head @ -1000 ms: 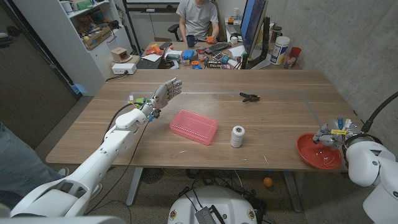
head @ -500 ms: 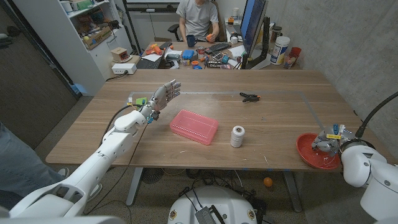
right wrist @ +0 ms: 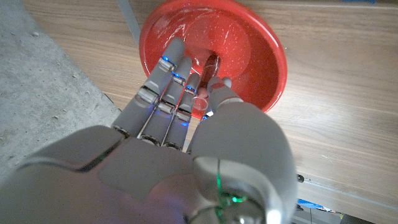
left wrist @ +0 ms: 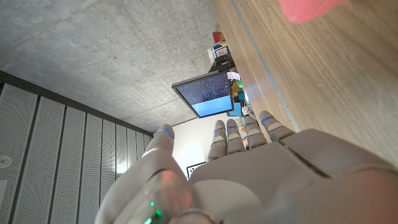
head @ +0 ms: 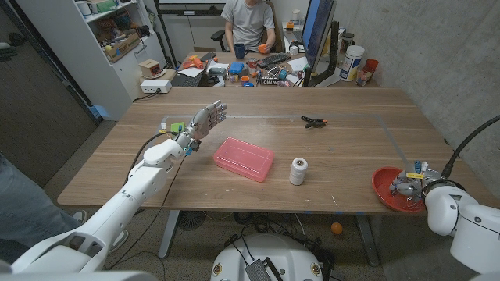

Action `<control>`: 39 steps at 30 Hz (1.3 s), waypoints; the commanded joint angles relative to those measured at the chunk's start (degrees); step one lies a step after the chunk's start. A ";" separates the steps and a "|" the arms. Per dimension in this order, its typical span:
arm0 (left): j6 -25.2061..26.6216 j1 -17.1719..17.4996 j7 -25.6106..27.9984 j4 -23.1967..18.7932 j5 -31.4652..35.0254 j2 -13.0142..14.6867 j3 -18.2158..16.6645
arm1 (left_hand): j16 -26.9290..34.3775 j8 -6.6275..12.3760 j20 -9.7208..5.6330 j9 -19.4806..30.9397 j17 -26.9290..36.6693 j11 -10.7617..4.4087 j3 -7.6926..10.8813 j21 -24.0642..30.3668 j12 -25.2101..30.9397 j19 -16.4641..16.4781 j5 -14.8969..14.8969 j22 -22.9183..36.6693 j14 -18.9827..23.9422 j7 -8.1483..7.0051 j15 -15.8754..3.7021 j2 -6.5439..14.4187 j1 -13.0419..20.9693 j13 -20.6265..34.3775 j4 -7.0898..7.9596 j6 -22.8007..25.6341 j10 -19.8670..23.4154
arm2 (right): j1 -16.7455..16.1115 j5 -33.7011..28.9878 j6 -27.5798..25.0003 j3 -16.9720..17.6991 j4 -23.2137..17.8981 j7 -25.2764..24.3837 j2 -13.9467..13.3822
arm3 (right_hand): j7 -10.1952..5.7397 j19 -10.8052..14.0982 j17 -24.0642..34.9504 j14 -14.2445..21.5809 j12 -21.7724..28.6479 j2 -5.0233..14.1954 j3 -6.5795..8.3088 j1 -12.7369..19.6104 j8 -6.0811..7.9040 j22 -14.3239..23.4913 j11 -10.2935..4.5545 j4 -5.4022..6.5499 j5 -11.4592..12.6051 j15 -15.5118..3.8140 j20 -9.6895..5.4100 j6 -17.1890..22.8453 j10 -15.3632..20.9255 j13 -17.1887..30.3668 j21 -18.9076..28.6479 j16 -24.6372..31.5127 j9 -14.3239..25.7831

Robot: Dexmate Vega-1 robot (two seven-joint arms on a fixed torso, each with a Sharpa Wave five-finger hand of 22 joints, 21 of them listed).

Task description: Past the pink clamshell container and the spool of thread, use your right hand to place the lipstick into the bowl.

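Observation:
The red bowl (head: 388, 190) (right wrist: 249, 43) stands near the table's right front corner. My right hand (head: 408, 186) (right wrist: 186, 124) reaches into it from the right side. A small dark lipstick (right wrist: 211, 65) shows between its thumb and fingers, low over the bowl's floor, and looks pinched there. The pink clamshell container (head: 243, 158) (left wrist: 308, 9) lies shut at the table's middle, and the white spool of thread (head: 298, 171) stands upright just to its right. My left hand (head: 205, 121) (left wrist: 249, 168) hovers left of the container, fingers straight and apart, holding nothing.
A small black clip (head: 314, 121) lies on the far middle of the table (head: 344, 148). Behind the table a seated person (head: 248, 23) works at a cluttered desk with a monitor (head: 317, 31). A white shelf unit (head: 117, 47) stands at the back left.
My right hand has moved nearer to me and lower into the bowl. The left hand, container and spool have stayed put.

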 commanded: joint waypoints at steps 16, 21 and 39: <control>-0.25 0.94 0.26 -0.62 -0.45 0.05 0.28 | 0.20 0.17 0.34 0.21 0.16 0.07 0.10 -0.38 0.33 0.54 -0.08 0.32 0.04 -0.16 0.12 -0.07 -0.37 0.13 -0.59 0.82 -0.19 | -3.04 9.53 -0.20 5.77 -0.03 -4.55 -3.54 | -2.75 -0.20 -1.16 -1.28 -1.25 -4.76 -2.84 -3.31 -5.35 -0.03 -0.29 -1.11 0.40 -0.60 2.80 -13.34 -4.15 0.57 0.85 -3.31 -0.34; -0.16 1.28 0.40 -1.01 -0.59 0.11 0.31 | 0.20 0.20 0.45 0.21 0.16 0.07 0.10 -0.46 0.34 0.52 -0.07 0.32 0.05 -0.21 0.18 -0.08 -0.40 0.13 -0.62 0.90 -0.16 | -4.40 9.69 0.06 7.40 -0.10 -4.36 -4.02 | -2.79 -0.28 -1.34 -1.62 -1.33 -5.72 -3.10 -3.70 -5.52 -0.08 -0.16 -1.41 0.55 -0.31 3.34 -15.06 -5.59 0.61 0.84 -3.95 -0.43; -0.08 1.66 0.66 -1.78 -0.82 0.29 0.50 | 0.33 0.28 0.59 0.22 0.16 -0.29 0.10 -0.70 0.45 0.71 -0.05 0.34 0.42 -0.42 0.15 -0.08 -0.54 0.13 -0.78 1.27 0.14 | -10.65 6.75 2.41 13.68 -0.14 -1.44 -4.02 | -2.81 -1.22 -1.74 -2.11 -1.14 -10.17 -4.99 -6.31 -5.28 -0.21 1.05 -1.84 1.36 1.97 5.17 -18.45 -8.80 0.66 0.32 -5.54 -0.71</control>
